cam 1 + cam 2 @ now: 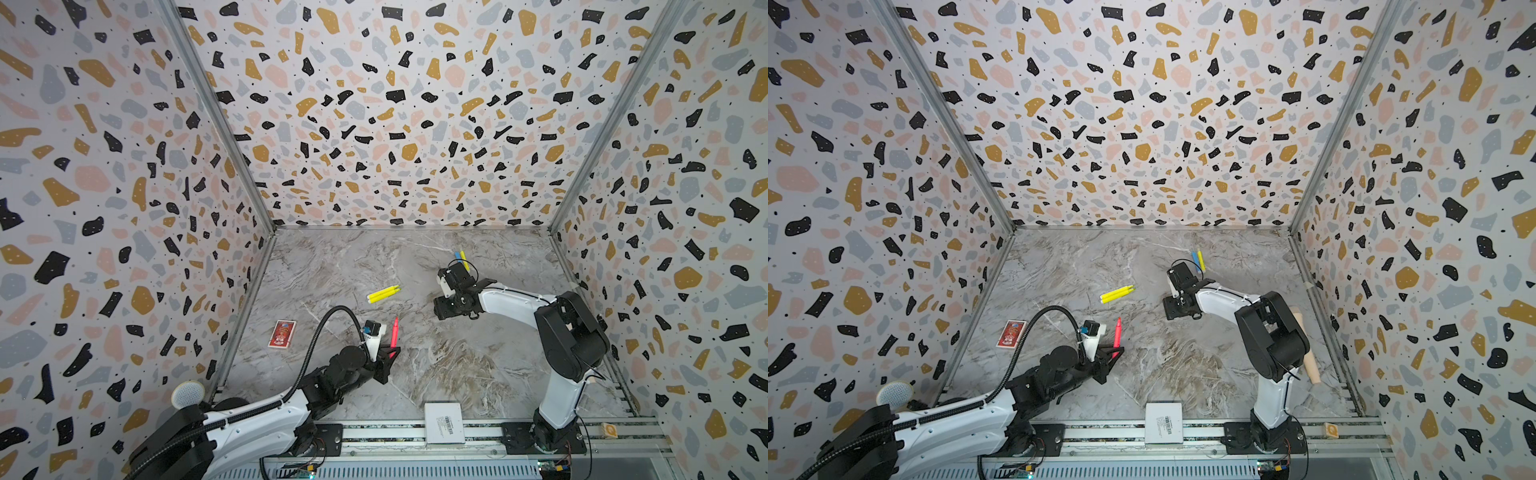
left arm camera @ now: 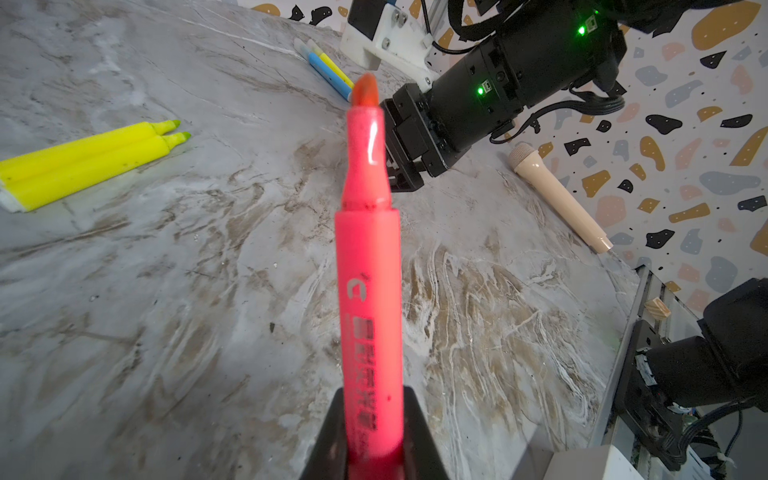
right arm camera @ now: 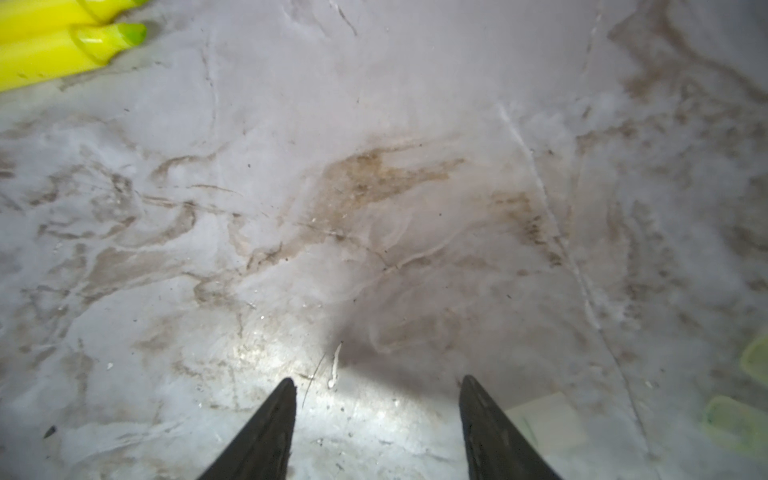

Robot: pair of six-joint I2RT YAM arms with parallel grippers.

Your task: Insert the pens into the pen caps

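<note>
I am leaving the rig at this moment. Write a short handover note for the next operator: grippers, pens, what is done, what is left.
Left gripper: shut on the pink pen, bare tip forward, lifted off the table.
Right gripper: open, empty, above bare table.
Two yellow pens: side by side mid-table, tips bare.
Blue pen and third yellow pen: together near the back.
Done: pink pen picked up.
Left: capping every pen; loose see-through caps lie near the right gripper.
</note>
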